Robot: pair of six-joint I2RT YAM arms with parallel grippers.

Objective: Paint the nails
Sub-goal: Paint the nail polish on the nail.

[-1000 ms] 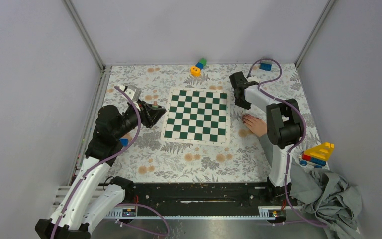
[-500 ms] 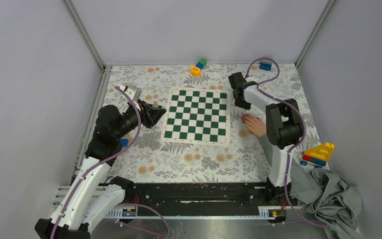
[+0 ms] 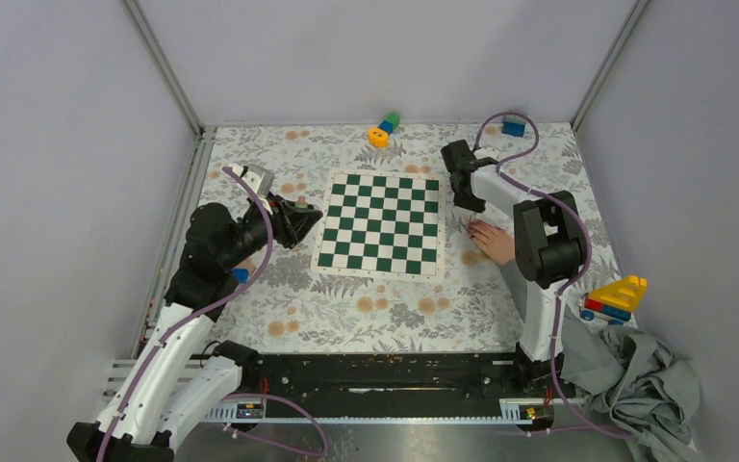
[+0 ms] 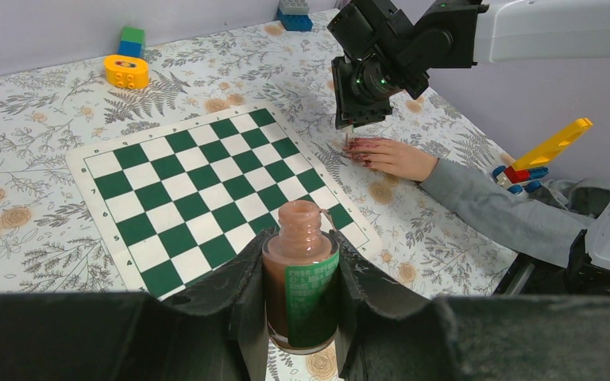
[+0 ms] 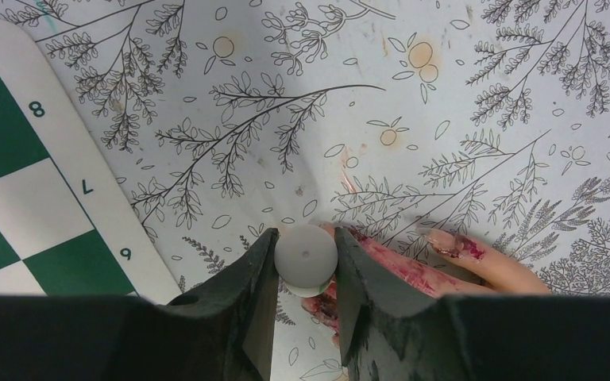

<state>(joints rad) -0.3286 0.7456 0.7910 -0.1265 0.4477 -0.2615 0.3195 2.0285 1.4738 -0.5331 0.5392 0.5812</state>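
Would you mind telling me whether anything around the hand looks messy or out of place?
Yes: red polish is smeared over the skin of the fingers, not just the nails, and a red streak marks the tablecloth beside the fingertips.

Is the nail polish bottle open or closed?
Open. The bottle in the left hand has a bare neck, no cap; the right hand holds a white round cap.

The chessboard (image 3: 380,223) is green-and-white checked, the tablecloth (image 3: 346,308) floral, the nails (image 5: 447,244) smeared red, the bottle (image 4: 300,290) brownish-pink.
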